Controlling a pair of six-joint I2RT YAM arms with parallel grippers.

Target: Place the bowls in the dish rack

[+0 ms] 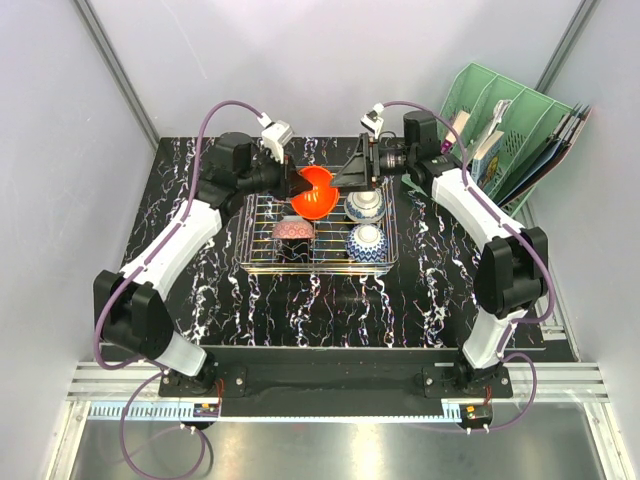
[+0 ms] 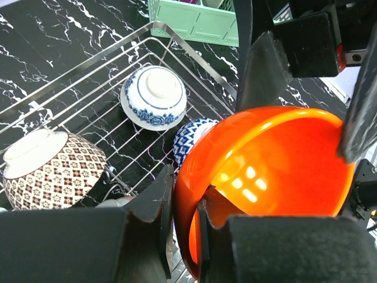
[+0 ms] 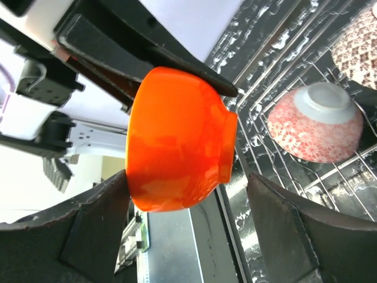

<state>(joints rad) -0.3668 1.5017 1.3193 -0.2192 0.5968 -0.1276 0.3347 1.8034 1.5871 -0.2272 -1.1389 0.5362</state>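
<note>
The plain orange-red bowl (image 1: 314,192) hangs tilted on its side over the far edge of the dish rack (image 1: 320,268). My left gripper (image 2: 185,230) is shut on its rim, one finger inside and one outside the wall of the orange bowl (image 2: 277,171). My right gripper (image 3: 187,180) stands open around the same bowl (image 3: 177,138), its right finger (image 3: 283,224) clear of the bowl's foot. In the rack lie a pink-red bowl (image 1: 293,232) and two blue-and-white bowls (image 1: 365,206) (image 1: 367,242), upside down.
The green slotted organiser (image 1: 500,140) with papers stands at the back right, close to my right arm. The two grippers face each other over the rack's far edge. A second patterned bowl (image 3: 359,41) shows at the right wrist view's upper right corner.
</note>
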